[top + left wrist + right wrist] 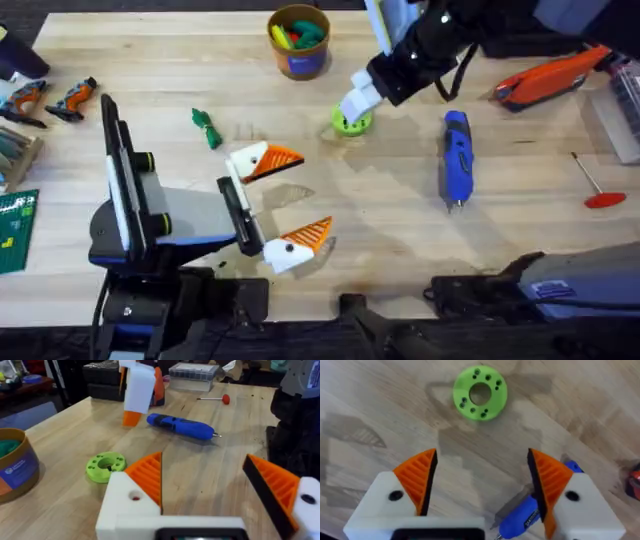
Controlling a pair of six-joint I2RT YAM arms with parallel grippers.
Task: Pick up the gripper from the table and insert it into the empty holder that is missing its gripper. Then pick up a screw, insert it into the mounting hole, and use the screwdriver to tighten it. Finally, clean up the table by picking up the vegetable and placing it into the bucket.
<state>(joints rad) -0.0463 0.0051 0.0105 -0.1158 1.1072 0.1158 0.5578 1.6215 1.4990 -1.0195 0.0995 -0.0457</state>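
The right gripper (pixel 480 485) is being held wide open and empty above the lime-green disc (pixel 351 122), likely for a screw. The left gripper (pixel 290 205) is also spread, empty. The screwdriver (pixel 456 155) is lying just right.

In the overhead view the right arm (pixel 430 45) is cut by the top edge and hides the far side of the lime-green disc (pixel 352 123); its fingertips are too small there to tell their spread. The clear box (pixel 622 110) runs off the right edge. In the left wrist view the bucket (pixel 15 467) is cut by the left edge. In the right wrist view the screwdriver (pixel 522 517) is partly hidden behind an orange pad (pixel 547 477), and a red object (pixel 635 482) is cut off, unidentifiable.
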